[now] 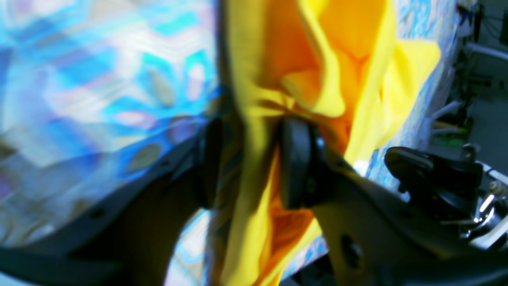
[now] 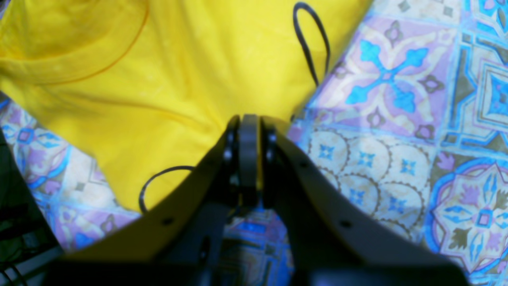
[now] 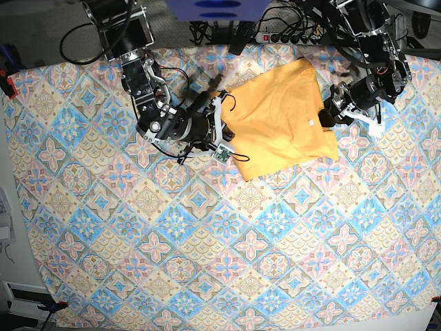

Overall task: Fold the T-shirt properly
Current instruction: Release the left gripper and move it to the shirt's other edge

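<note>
The shirt (image 3: 282, 117) lies in a rough folded square at the near part of the tablecloth (image 3: 207, 234), toward my left, one corner pointing away from me; its far edge runs slanted from my right gripper (image 3: 222, 123) to the corner beside my left gripper (image 3: 326, 118); my right jaws are pressed together on the shirt's edge (image 2: 254, 119), cloth pinched thin between them, a thin black cable (image 2: 311, 43) looping over the fabric; my left fingers (image 1: 295, 163) stand apart with bunched yellow folds (image 1: 317, 63) hanging between them, blurred; the tablecloth spreads bare and wide toward the far side; beyond the near edge lie cables (image 3: 289, 27).
</note>
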### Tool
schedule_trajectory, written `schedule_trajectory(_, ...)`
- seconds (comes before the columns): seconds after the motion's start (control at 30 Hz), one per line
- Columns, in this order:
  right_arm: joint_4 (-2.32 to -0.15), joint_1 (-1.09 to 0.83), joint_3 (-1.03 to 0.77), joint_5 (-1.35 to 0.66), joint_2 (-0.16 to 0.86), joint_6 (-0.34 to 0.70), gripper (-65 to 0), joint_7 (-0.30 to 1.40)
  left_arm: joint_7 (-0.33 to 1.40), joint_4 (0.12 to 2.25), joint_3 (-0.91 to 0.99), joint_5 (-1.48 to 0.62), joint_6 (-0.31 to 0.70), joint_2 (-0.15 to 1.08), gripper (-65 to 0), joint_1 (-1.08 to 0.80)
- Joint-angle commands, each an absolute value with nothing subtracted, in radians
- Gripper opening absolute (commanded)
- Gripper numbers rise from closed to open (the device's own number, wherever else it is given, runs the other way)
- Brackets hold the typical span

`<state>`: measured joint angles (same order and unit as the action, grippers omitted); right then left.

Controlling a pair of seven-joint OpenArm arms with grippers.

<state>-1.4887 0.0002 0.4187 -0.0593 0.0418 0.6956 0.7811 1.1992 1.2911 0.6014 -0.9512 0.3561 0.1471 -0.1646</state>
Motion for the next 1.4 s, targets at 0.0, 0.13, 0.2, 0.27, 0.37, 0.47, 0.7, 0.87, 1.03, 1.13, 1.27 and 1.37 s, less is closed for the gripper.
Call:
schedule_trajectory(0.0,-1.506,0.016,0.417,-0.074,0.038,0.698,-62.8,0.757,1.211,1.307,0.610,-0.993,0.366,0.154,-38.2,-0.156)
schedule_trajectory(0.13,-1.506,0.016,0.417,-0.074,0.038,0.698,-62.8,0.759,1.210,1.307,0.619,-1.056,0.363,0.162,-37.5,-0.160)
schedule_trajectory(0.2,-1.506,0.016,0.417,-0.074,0.038,0.698,-62.8,0.759,1.219,1.307,0.636,-1.075,0.366,0.162,-37.5,-0.162)
schedule_trajectory(0.27,-1.506,0.016,0.417,-0.074,0.038,0.698,-62.8,0.757,1.231,1.307,0.657,-1.121,0.367,0.162,-37.9,-0.176)
schedule_trajectory(0.37,-1.506,0.019,0.417,-0.074,0.038,0.698,-62.8,0.757,1.254,1.310,0.690,-1.216,0.367,0.157,-38.2,-0.205)
schedule_trajectory(0.47,-1.506,0.019,0.417,-0.074,0.038,0.698,-62.8,0.756,1.253,1.353,0.707,-1.256,0.367,0.156,-38.3,-0.242)
schedule_trajectory(0.7,-1.526,0.054,0.417,-0.071,0.035,0.698,-62.8,0.751,1.259,1.596,0.691,-1.253,0.367,0.117,-45.0,-0.348)
schedule_trajectory(0.87,-1.531,0.108,0.417,-0.070,0.016,0.698,-62.8,0.751,1.259,1.718,0.565,-1.245,0.367,0.142,-65.0,-0.390)
schedule_trajectory(1.03,-1.523,0.165,0.417,-0.068,0.015,0.698,-63.0,0.750,1.256,1.738,0.440,-1.162,0.367,0.159,-65.0,-0.400)
schedule_trajectory(1.13,-1.515,0.200,0.417,-0.068,0.007,0.698,-63.0,0.748,1.253,1.738,0.360,-1.107,0.367,0.157,-65.0,-0.400)
schedule_trajectory(1.27,-1.445,0.254,0.420,-0.068,-0.015,0.698,-63.0,0.707,1.251,1.764,0.222,-1.004,0.360,0.156,-65.0,-0.400)
schedule_trajectory(1.37,-1.380,0.289,0.470,-0.065,-0.027,0.698,-63.0,0.661,1.251,1.814,0.157,-0.909,0.360,0.154,-65.0,-0.401)
